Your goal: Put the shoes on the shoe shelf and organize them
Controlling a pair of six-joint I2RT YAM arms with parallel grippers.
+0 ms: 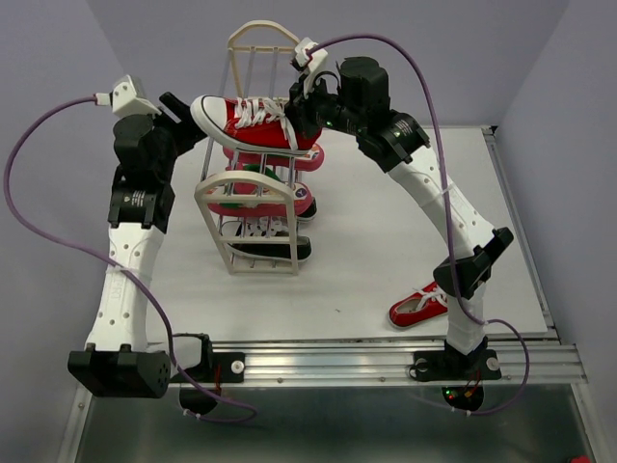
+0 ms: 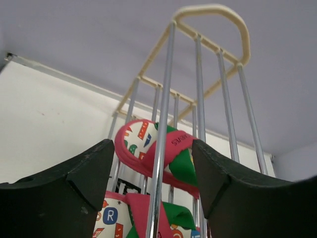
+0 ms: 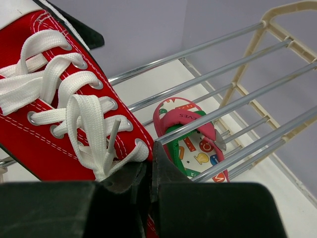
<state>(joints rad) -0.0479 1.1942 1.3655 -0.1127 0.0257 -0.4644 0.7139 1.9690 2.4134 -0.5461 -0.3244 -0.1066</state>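
The left gripper (image 2: 153, 163) holds its fingers apart around a shelf rod. Its wrist view alone shows a blue "R" on a flip-flop (image 2: 111, 218). A red sneaker (image 1: 253, 121) lies atop the shoe shelf (image 1: 247, 180), the right gripper (image 3: 148, 173) clamped on its upper. Only the top view shows the second red sneaker (image 1: 419, 307) on the table (image 1: 386, 212).

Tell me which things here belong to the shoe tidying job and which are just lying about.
Job: shoe shelf; red sneaker held at its top by the right gripper; second red sneaker on the table; flip-flops and black sneakers on the tiers.
Just there: purple cables; metal rail along the table's near edge.
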